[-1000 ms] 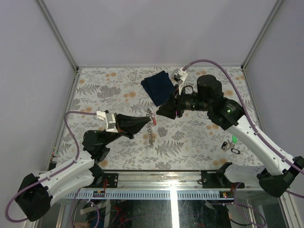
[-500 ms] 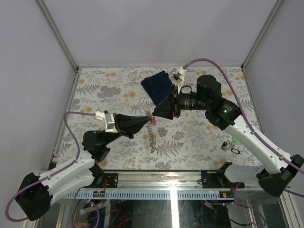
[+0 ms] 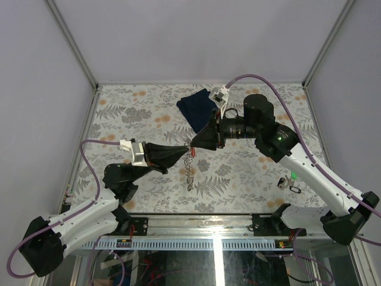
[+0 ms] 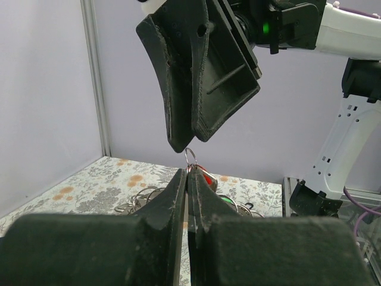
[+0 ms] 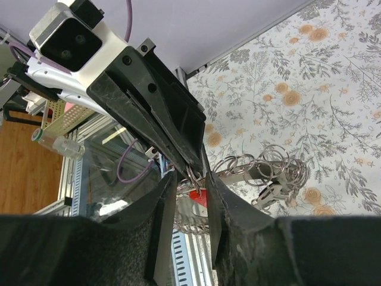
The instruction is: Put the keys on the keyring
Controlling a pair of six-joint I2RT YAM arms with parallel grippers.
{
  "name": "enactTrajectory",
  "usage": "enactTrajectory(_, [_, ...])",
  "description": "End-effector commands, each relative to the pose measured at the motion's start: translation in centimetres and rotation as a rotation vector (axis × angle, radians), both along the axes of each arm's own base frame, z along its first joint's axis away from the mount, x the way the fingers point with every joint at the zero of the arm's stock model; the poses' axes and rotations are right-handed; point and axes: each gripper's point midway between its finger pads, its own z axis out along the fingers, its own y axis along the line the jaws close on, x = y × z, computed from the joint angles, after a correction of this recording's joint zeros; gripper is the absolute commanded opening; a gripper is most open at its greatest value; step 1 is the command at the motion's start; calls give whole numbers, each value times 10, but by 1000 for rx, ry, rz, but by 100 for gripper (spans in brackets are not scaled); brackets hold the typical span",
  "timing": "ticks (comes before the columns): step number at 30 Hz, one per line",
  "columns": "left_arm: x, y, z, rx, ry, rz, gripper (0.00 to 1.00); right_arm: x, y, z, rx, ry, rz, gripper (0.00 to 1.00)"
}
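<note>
Silvery wire of the keyring [image 4: 190, 157] pokes up from the left gripper [image 4: 188, 179], whose jaws are pressed together on it, with a red key [image 4: 206, 177] just beside. The rest trails down toward the tabletop [image 3: 250, 161]. Held raised like this, it likely gives the right gripper [image 5: 190, 182], jaws spread astride the loop, room to pinch. More keys [image 3: 289, 182] lie well apart.

A counter [image 3: 149, 113] covered with leaves and orange flowers is seen. It is closed in by plain pale purple walls [image 3: 196, 36] and grey metal posts [image 3: 72, 43]. A brown floor [image 5: 18, 173] is seen below.
</note>
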Motion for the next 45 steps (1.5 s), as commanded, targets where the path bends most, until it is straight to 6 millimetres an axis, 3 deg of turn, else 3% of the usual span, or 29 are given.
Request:
enactTrajectory(1, [-9, 10, 41, -92, -112, 6, 0, -6, 3, 3, 18, -9, 56, 33])
enactTrajectory(8, [-9, 9, 42, -89, -112, 3, 0, -7, 4, -3, 8, 9, 72, 35])
enactTrajectory(18, [-8, 8, 40, -84, -105, 3, 0, -8, 4, -1, 10, 8, 73, 0])
enactTrajectory(24, [-7, 9, 42, -87, -107, 13, 0, -4, -1, 4, 9, -26, 29, 0])
enactTrajectory(45, [-7, 12, 43, -87, -116, 31, 0, 9, -16, -7, -85, -43, -98, 0])
